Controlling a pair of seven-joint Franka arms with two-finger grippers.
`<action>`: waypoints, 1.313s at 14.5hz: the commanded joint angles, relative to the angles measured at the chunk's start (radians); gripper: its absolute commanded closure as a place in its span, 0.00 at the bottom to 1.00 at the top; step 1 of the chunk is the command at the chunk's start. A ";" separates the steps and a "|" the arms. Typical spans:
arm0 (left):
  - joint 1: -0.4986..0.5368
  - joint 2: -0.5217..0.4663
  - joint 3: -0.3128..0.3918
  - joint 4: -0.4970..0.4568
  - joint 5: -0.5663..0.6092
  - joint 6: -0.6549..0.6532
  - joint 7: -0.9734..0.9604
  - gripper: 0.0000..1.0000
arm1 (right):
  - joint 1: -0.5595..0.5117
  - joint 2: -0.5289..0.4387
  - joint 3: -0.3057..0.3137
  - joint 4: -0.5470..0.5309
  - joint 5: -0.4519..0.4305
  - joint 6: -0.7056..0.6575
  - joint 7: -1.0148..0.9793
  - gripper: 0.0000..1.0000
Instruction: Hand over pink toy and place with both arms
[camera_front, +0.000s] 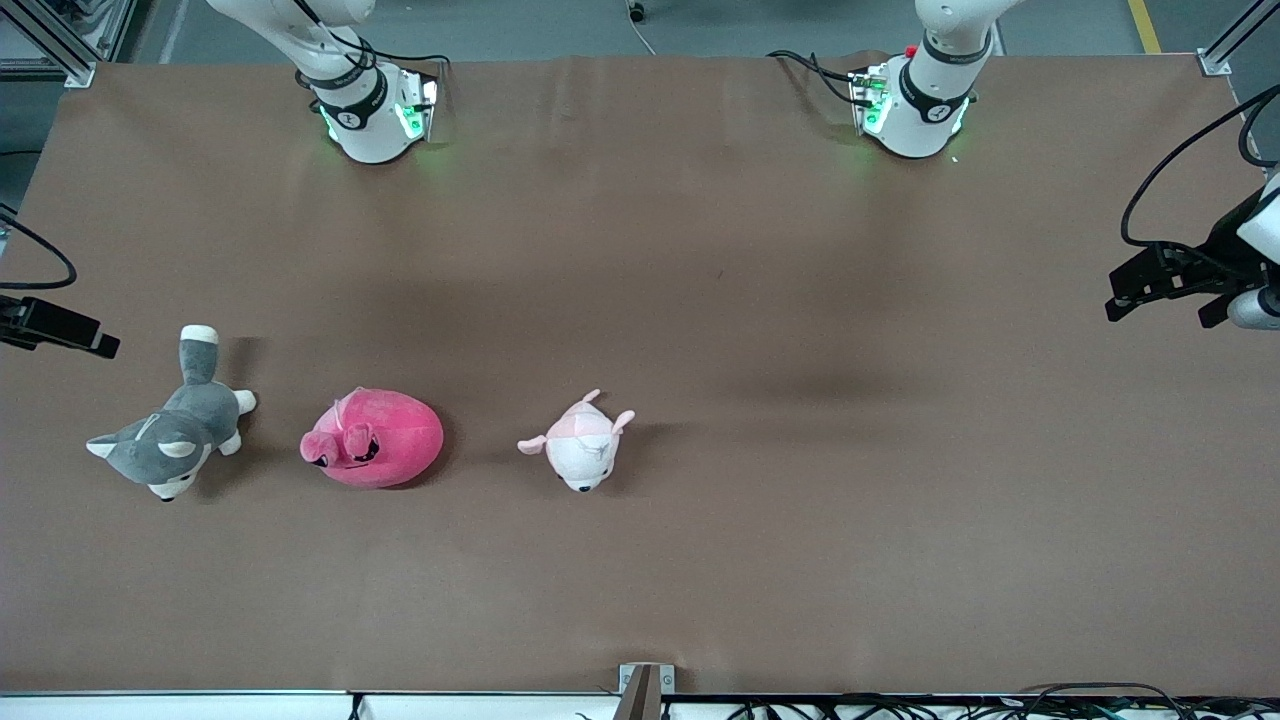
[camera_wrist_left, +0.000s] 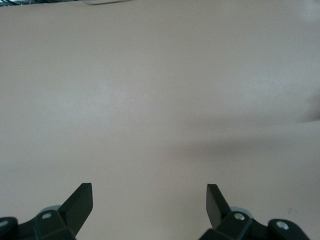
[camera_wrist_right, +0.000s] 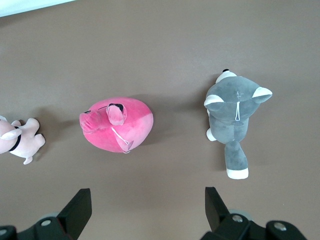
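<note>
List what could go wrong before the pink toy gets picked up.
1. The pink toy lies between a grey plush dog and a pale pink plush; the open right gripper could brush a neighbour.
2. The toy is round and soft, so it may slip.
3. The open left gripper waits over bare table, away from the toys.

The pink toy (camera_front: 373, 438) sits low in the frame toward its left side: a round hot-pink plush blob lying flat on the brown table, small ears and black eye markings facing up.
</note>
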 joint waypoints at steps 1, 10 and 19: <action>0.015 -0.025 0.001 0.015 0.002 -0.050 0.015 0.00 | -0.003 -0.014 0.017 -0.024 -0.002 0.004 0.004 0.00; 0.026 -0.032 -0.002 0.027 -0.004 -0.054 0.021 0.00 | 0.060 -0.110 0.012 -0.102 -0.136 0.118 -0.042 0.00; -0.332 -0.025 0.330 0.044 -0.004 -0.054 0.008 0.00 | 0.056 -0.259 0.012 -0.313 -0.124 0.183 -0.042 0.00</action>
